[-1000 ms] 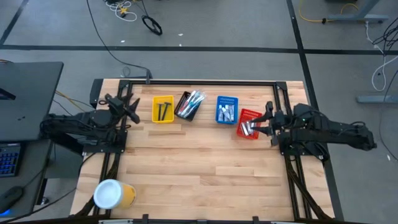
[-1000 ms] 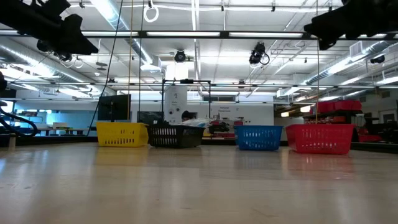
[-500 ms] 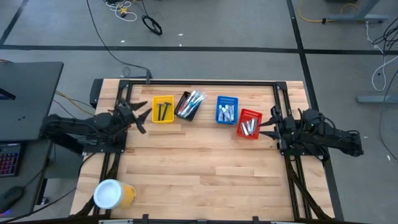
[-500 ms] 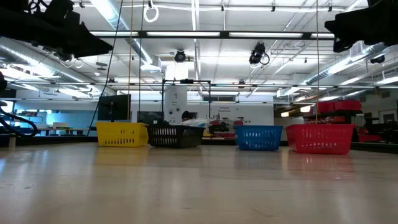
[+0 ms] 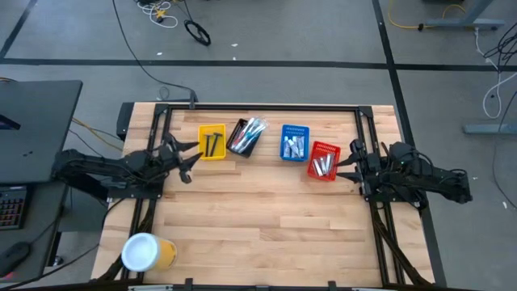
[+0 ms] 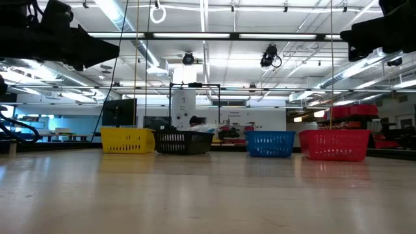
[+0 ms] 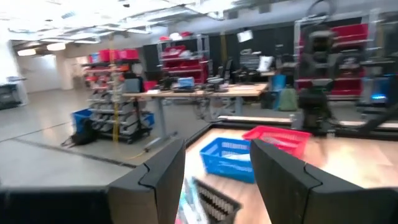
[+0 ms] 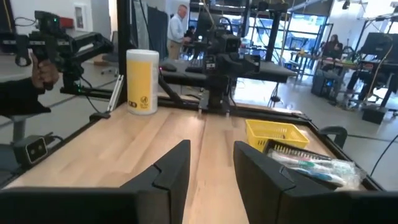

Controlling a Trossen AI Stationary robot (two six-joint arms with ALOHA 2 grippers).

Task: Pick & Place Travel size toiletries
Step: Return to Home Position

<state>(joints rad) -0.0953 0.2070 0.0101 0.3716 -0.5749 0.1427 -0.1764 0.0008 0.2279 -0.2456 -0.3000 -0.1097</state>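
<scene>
Four small mesh baskets stand in a row at the table's far side. The yellow basket (image 5: 212,141) holds dark razors. The black basket (image 5: 246,136) holds blue-white toothbrushes (image 8: 314,163). The blue basket (image 5: 294,142) holds small white tubes. The red basket (image 5: 323,160) holds silvery items. My left gripper (image 5: 191,162) is open and empty, just left of the yellow basket and above the table. My right gripper (image 5: 348,162) is open and empty, just right of the red basket. Both wrist views show open fingers with nothing between them, the left (image 7: 217,152) and the right (image 8: 211,149).
A big yellow cup with a white lid (image 5: 147,252) stands at the near left corner. A black frame rail (image 5: 258,107) runs along the table's far edge. The wood between the baskets and the near edge is bare. A person (image 8: 180,22) stands in the room beyond.
My left gripper has moved toward the table's right and a little toward the near edge, closer to the yellow basket. My right gripper has drawn back a little from the red basket toward the right edge. The baskets have kept still.
</scene>
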